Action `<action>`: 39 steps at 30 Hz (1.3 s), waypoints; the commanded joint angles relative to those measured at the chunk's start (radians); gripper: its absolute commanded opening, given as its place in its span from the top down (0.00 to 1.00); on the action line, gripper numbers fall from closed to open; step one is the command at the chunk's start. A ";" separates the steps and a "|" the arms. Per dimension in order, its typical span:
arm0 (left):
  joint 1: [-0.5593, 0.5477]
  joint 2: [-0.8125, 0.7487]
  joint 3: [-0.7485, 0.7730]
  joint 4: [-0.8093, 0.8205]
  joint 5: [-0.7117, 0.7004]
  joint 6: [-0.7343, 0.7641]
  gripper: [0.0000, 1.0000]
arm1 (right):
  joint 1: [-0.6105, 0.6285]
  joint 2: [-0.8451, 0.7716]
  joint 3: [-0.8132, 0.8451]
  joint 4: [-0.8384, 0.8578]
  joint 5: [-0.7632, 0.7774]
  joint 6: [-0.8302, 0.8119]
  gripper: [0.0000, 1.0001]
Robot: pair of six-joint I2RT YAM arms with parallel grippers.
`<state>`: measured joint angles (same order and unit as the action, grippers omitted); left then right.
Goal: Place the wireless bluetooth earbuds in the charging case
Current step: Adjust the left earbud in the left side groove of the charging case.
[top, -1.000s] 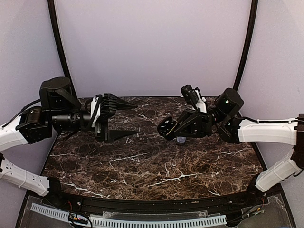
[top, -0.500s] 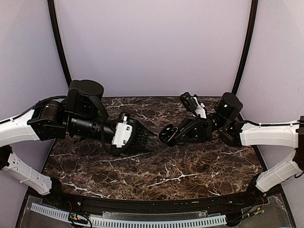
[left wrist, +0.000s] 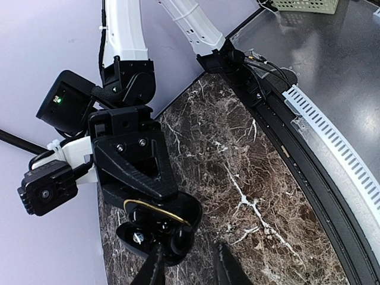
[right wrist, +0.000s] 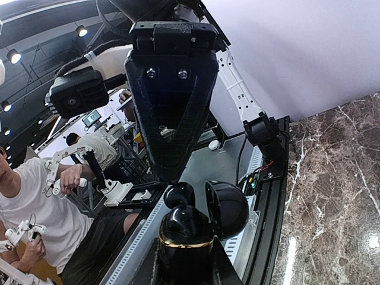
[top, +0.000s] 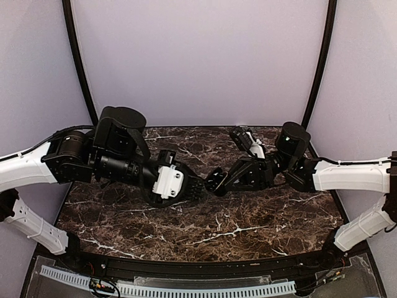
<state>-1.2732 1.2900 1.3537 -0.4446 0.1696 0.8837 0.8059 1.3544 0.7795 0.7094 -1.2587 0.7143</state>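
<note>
Charging case (right wrist: 185,228), black with a gold band and its lid open, sits low at centre of the right wrist view, clamped in the right gripper (right wrist: 185,270). Earbuds cannot be made out. The left gripper (left wrist: 187,249), jaws narrowly parted, points at the case above the marble table (top: 248,217).

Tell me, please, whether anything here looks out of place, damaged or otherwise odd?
Nothing stands out. The open charging case is held in the right gripper, the left gripper is close beside it, and nothing on the marble table looks spilled or damaged.
</note>
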 commanded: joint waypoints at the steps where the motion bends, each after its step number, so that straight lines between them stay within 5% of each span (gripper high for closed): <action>1: -0.012 0.009 0.022 -0.032 -0.016 0.031 0.73 | 0.013 0.007 0.038 -0.007 0.005 -0.020 1.00; 33: -0.041 0.025 -0.042 -0.041 -0.158 0.124 0.85 | 0.047 0.041 0.085 -0.151 0.003 -0.100 1.00; 39: -0.041 0.021 -0.038 -0.048 -0.158 0.125 0.92 | 0.054 0.038 0.117 -0.282 0.026 -0.200 1.00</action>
<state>-1.3102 1.3231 1.3296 -0.4694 0.0227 0.9997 0.8417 1.3933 0.8444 0.4973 -1.2514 0.6064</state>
